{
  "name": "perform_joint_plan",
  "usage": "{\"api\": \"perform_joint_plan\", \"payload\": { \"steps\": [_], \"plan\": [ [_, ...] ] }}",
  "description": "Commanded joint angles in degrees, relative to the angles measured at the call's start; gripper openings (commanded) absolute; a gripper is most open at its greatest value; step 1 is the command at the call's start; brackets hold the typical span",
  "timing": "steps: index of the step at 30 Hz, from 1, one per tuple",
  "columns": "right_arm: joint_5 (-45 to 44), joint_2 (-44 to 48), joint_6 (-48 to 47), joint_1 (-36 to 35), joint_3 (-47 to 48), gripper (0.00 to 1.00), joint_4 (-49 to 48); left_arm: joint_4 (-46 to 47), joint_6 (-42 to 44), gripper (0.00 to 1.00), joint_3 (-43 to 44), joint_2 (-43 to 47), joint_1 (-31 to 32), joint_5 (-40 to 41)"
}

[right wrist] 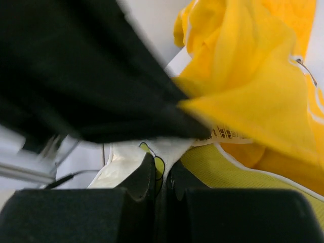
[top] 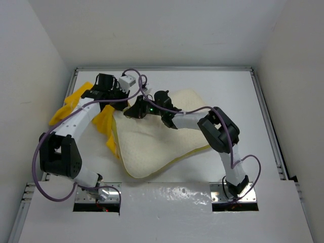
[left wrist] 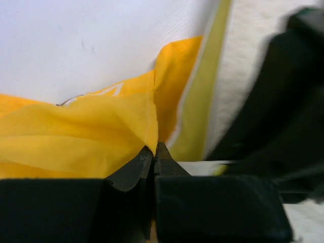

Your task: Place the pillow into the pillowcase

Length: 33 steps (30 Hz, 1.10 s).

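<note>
DESK: From the overhead camera, where does everything lie?

PHOTOGRAPHER: The pillow (top: 162, 142) is held up off the white table (top: 212, 83) at its far left corner, outside the pillowcase (top: 68, 109). The pillowcase is crumpled against the pillow's left edge as seen from above. The left gripper (top: 117, 101) and right gripper (top: 132, 112) meet at the pillow's far left corner. From this height I cannot tell how their jaws stand.

DESK: And the left wrist camera?

PHOTOGRAPHER: The left gripper (left wrist: 154, 151) is pressed together on a fold of the pillowcase (left wrist: 76, 136). The fold sits just beside the yellow-green trim (left wrist: 200, 101) of the pillow (left wrist: 243, 45). A dark, blurred arm (left wrist: 283, 101) hangs over the pillow.

DESK: Right wrist?

PHOTOGRAPHER: The right gripper (right wrist: 163, 164) pinches a corner of the pillow (right wrist: 124, 164), right at its small yellow-green mark (right wrist: 152, 154). The pillowcase (right wrist: 253, 76) is bunched above that corner, and a printed label (right wrist: 225, 134) shows where it meets the pillow. A blurred black shape (right wrist: 76, 66) fills the frame above the pillow.
</note>
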State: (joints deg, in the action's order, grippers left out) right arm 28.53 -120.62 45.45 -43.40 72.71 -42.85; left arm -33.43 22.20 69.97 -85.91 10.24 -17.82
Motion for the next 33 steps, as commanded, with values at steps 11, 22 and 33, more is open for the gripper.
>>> {"api": "perform_joint_plan", "payload": {
  "steps": [11,22,33],
  "plan": [
    [-28.4,-6.0,11.3,7.0,7.3,0.0,2.7,-8.3,7.7,0.13,-7.3,7.9,-0.2,-11.3],
    [-9.6,9.6,-28.4,9.6,5.4,0.99,25.5,-7.3,4.1,0.98,6.0,7.2,-16.3,-4.0],
    [-15.5,25.8,-63.5,-9.3,-2.9,0.99,47.7,6.8,13.5,0.56,-19.6,8.9,-18.9,6.4]
  ]
}}
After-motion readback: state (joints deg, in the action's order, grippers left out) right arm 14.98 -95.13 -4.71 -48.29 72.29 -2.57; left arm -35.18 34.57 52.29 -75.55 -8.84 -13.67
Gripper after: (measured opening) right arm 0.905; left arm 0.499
